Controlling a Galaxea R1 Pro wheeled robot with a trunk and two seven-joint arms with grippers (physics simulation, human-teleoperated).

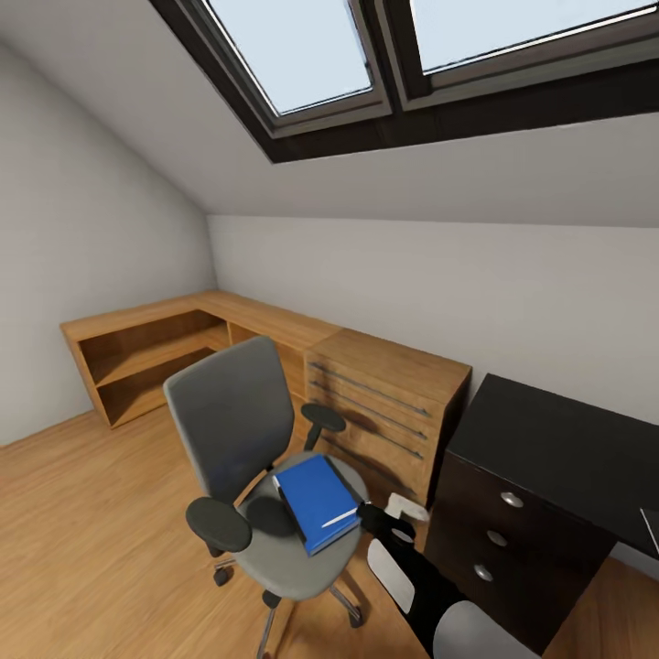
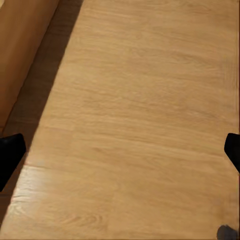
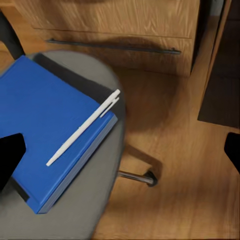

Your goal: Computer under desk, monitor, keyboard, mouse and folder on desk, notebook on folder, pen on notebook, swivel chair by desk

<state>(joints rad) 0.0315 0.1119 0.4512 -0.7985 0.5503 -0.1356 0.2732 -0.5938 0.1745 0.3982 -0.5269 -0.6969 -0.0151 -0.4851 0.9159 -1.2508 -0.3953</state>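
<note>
Blue is the folder (image 1: 318,501), and it lies flat on the seat of the swivel chair (image 1: 240,430). A thin white pen (image 1: 340,518) rests on top of the folder, near its edge. We think a dark flat thing peeks out from under the folder's corner; it may be the notebook, but we cannot be sure.

Our right gripper (image 1: 395,513) hangs just beside the seat, close to the pen's end. In the right wrist view its two fingers sit wide apart at the sides, and it holds nothing. The left gripper (image 2: 120,155) looks down at the bare wood floor (image 2: 140,100). Its fingers are wide apart too, with nothing between them.

The black desk (image 1: 558,448) with its drawers stands just to the right of the chair. The part of its top we can see is bare but for part of a dark thing at the picture's right edge. Behind the chair stand a wooden chest of drawers (image 1: 384,403) and a low wooden shelf (image 1: 146,352).

We judge the job is near its start. The folder and pen are not yet on the desk. We cannot see the computer, monitor, keyboard or mouse here, so we cannot tell about them. The chair is already near the desk.
</note>
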